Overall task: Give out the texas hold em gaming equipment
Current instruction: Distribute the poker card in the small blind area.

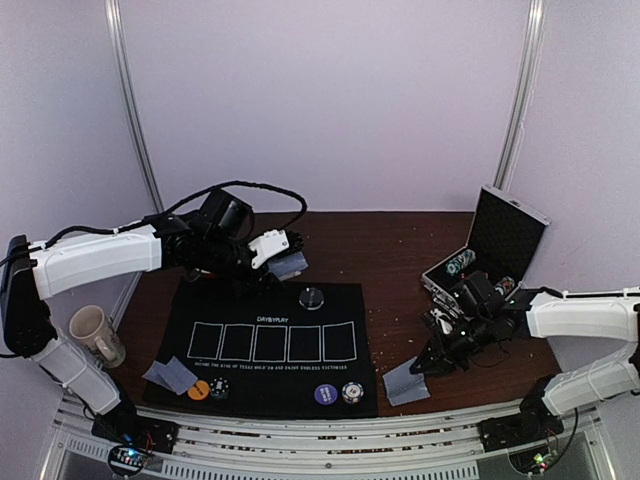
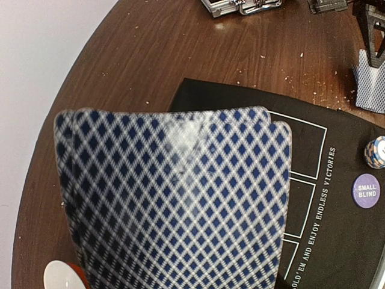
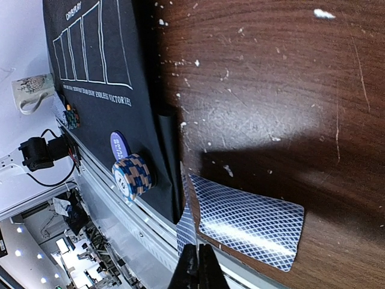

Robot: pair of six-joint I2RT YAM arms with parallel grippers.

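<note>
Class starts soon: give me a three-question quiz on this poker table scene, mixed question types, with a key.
1. True or false: the left gripper holds playing cards.
2. The purple chip reads: A) Small Blind, B) Big Blind, C) Dealer?
3. Fill in: the black mat shows ___ card outlines in a row.
Key: 1 true; 2 A; 3 five.

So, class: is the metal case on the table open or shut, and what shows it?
Open. The metal case has its lid raised, and poker chips show inside its base.
</note>
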